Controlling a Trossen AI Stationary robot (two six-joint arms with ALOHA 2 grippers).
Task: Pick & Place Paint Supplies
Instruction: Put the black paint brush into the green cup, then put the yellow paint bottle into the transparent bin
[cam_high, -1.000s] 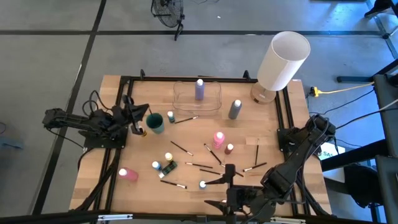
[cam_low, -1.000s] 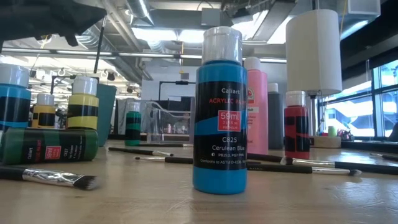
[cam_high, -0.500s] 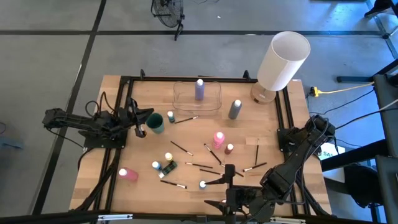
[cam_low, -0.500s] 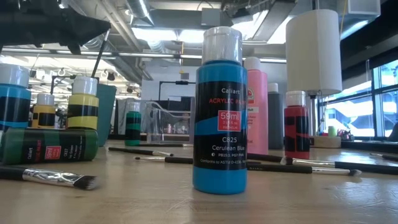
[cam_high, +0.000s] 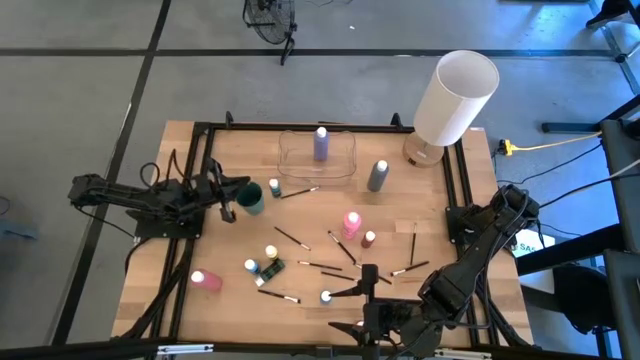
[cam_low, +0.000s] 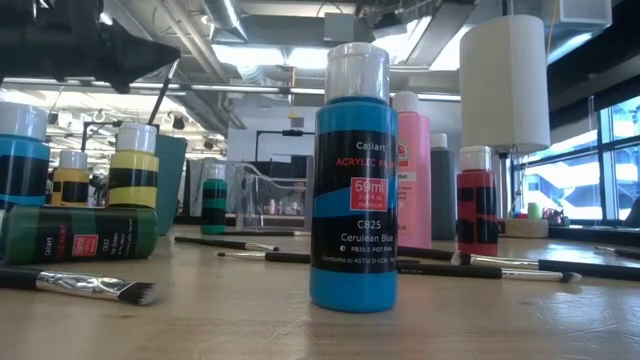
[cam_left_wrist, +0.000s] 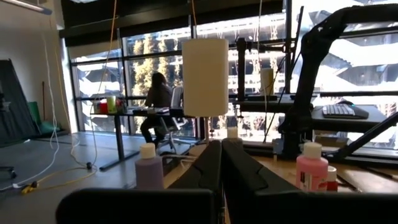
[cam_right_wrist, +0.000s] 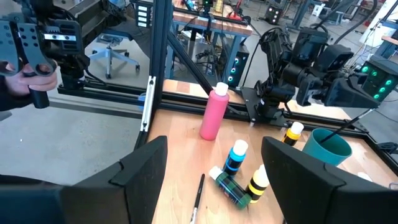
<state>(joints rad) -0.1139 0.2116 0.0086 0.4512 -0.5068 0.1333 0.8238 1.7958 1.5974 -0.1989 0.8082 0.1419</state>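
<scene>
My left gripper hovers at the table's left, just beside a teal cup, shut on a thin dark paintbrush that slants down into the cup. My right gripper stands open above the near edge, holding nothing. Past its fingers stand a pink bottle, a blue one and a yellow one. A green bottle lies on its side. More brushes lie mid-table. My left gripper pinches the paintbrush's upper end between its two shut fingers. They come in about level from the table's left. The brush hangs slanted below them, its lower end inside the teal cup.
A clear container at the far middle holds a purple bottle. A grey bottle, a pink one and a small red one stand nearby. A big white lamp stands far right. A blue bottle fills the low view.
My left gripper has tipped downward toward level and sunk slightly, staying shut. The brush it holds has gone from nearly upright to slanted, its lower end staying at the teal cup.
</scene>
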